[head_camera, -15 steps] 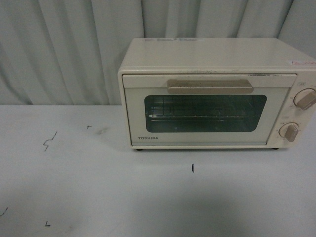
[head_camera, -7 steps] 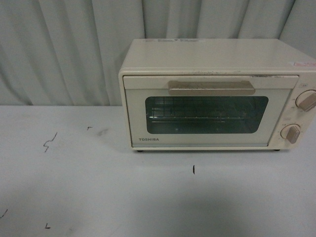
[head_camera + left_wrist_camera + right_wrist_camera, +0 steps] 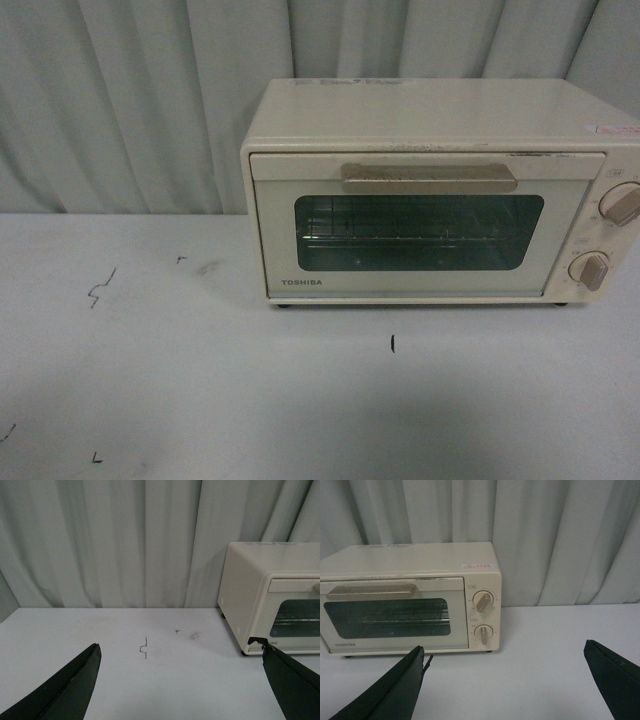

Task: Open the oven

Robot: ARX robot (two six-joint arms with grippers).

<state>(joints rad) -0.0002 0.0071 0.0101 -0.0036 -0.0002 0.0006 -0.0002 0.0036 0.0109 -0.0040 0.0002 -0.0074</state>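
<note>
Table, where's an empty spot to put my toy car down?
The table is bare in front of the oven and in the wide stretch beside it, back to the curtain, with only small pen marks. The corner the oven fills is the crowded part.

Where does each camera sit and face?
Front view: on the robot's body, facing the closed oven on the table; no arm shows.
Left wrist view: on the left arm, past the open left hand at the oven's left end.
Right wrist view: on the right arm, past the open right hand at the oven's knobs.
All share the oven.
</note>
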